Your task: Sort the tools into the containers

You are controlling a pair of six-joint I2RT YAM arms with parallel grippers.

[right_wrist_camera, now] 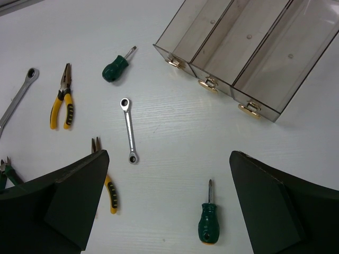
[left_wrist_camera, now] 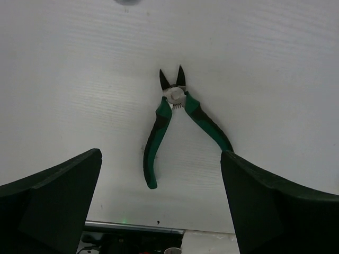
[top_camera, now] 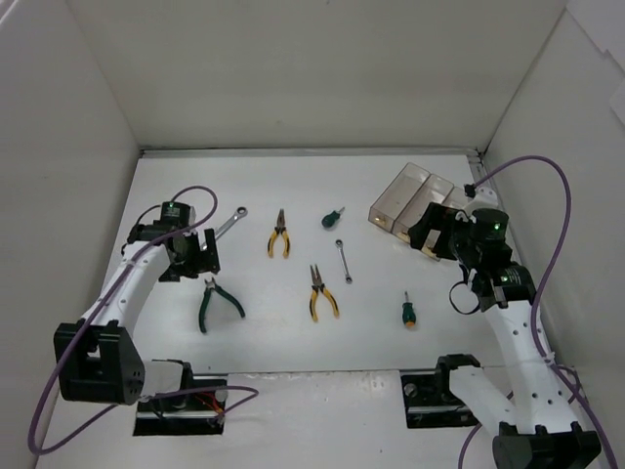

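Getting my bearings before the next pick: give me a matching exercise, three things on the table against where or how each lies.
Things:
1 green-handled pliers
2 shorter wrench
3 containers

Places:
A far right
B centre
C left side, handles spread apart

Pairs: 1-C; 2-B; 3-A

Tools (top_camera: 323, 291) on the table (top_camera: 391, 337), left of the bins (top_camera: 398, 198).
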